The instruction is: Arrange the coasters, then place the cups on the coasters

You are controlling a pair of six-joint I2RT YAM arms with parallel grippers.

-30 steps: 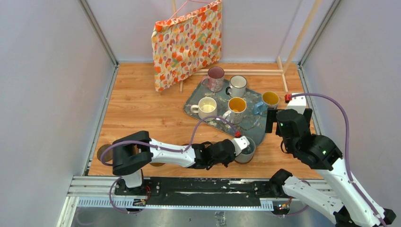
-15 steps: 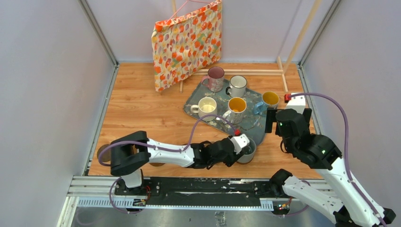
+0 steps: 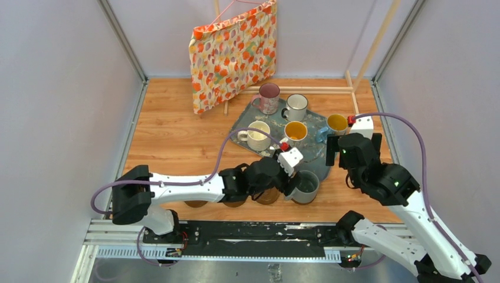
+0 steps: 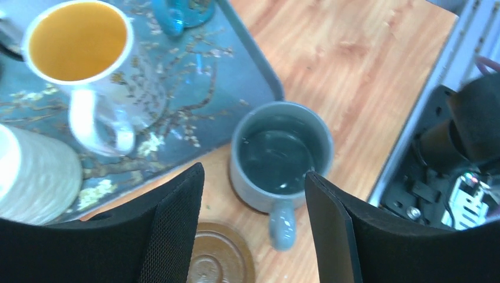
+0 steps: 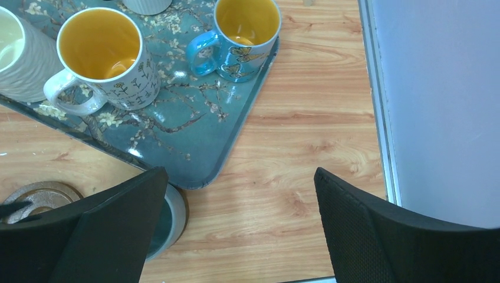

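The left gripper (image 4: pixel 253 174) has let go of the grey mug (image 4: pixel 280 154) and drawn back. Its jaws now stand apart with nothing between them. So one cup looks delivered: the mug stands upright just off the tray's (image 5: pixel 194 147) near corner, on a brown coaster (image 5: pixel 184 207) that peeks out round its base, handle turned away from the tray. A bare coaster (image 4: pixel 219 260) lies just beside it. The right gripper (image 5: pixel 239 177) hangs by the tray's right edge — spread wide, empty.

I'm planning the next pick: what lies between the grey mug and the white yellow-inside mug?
Left wrist view: only the floral tray, its bare floor and rim, lies between the grey mug and the white yellow-inside mug; no other cup.
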